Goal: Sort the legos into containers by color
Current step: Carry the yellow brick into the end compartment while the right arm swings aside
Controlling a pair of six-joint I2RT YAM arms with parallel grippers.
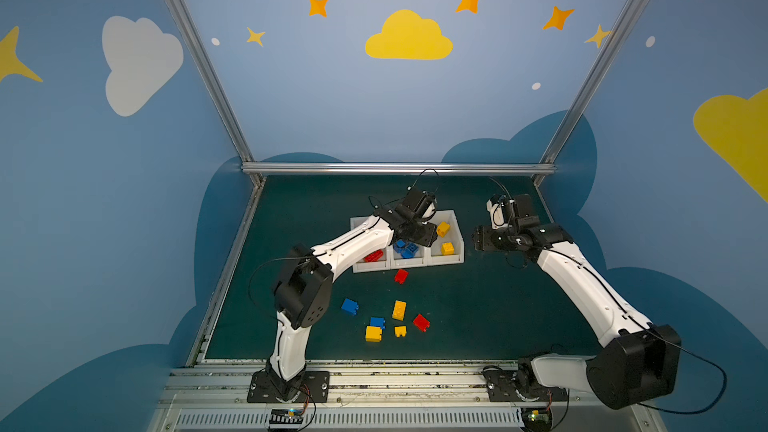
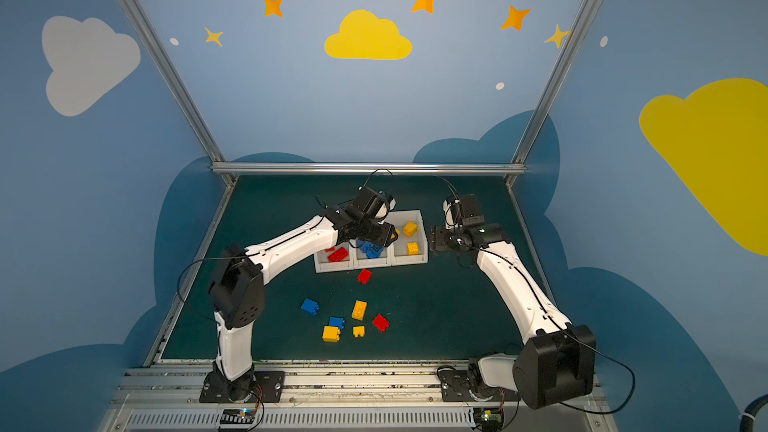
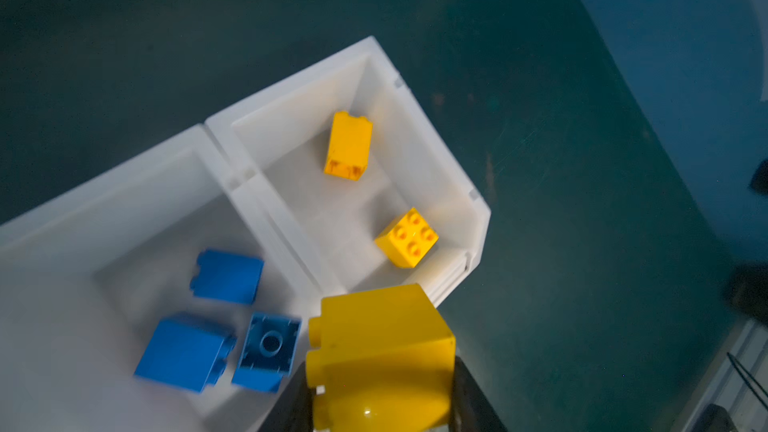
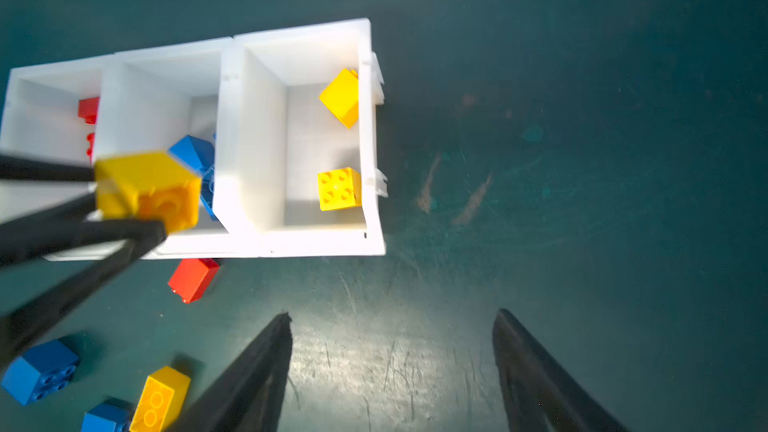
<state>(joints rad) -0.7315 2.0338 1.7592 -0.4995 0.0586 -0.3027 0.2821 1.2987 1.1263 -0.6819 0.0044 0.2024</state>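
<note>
Three white containers stand in a row: one holds red legos (image 1: 373, 256), the middle container (image 3: 124, 168) holds three blue legos (image 3: 226, 276), and the yellow container (image 3: 415, 101) holds two yellow legos (image 3: 348, 145). My left gripper (image 3: 380, 392) is shut on a yellow lego (image 3: 382, 347), held in the air over the blue container, close to the wall it shares with the yellow container. In the right wrist view this held yellow lego (image 4: 149, 189) shows between the black fingers. My right gripper (image 4: 392, 317) hangs open and empty over bare mat, to the right of the containers.
Loose legos lie on the green mat in front of the containers: a red one (image 1: 401, 275) close to them, then blue (image 1: 350, 306), yellow (image 1: 399, 310), blue (image 1: 377, 322), red (image 1: 421, 322) and two yellow (image 1: 373, 333). A metal frame rail (image 1: 395, 168) bounds the back.
</note>
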